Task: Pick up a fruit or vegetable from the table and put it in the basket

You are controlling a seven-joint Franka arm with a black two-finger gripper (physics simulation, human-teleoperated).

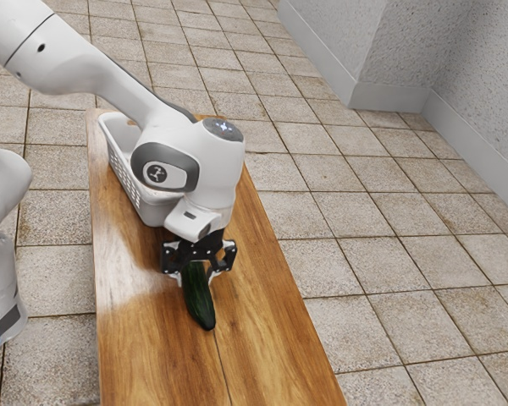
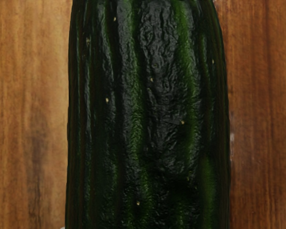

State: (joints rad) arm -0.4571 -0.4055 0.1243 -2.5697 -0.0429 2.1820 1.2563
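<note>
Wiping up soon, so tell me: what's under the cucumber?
The wooden table, seen on both sides of the cucumber. The strip directly underneath is covered, so I cannot say whether it is clean.

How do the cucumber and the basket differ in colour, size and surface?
Colour: the cucumber is dark green with lighter streaks; the basket is white.
Size: the basket is clearly larger, even partly hidden by the arm; the cucumber is much slimmer.
Surface: the cucumber's skin is ridged and unbroken, while the basket's side is pierced with small openings.
Shared: both are longer than wide.
</note>
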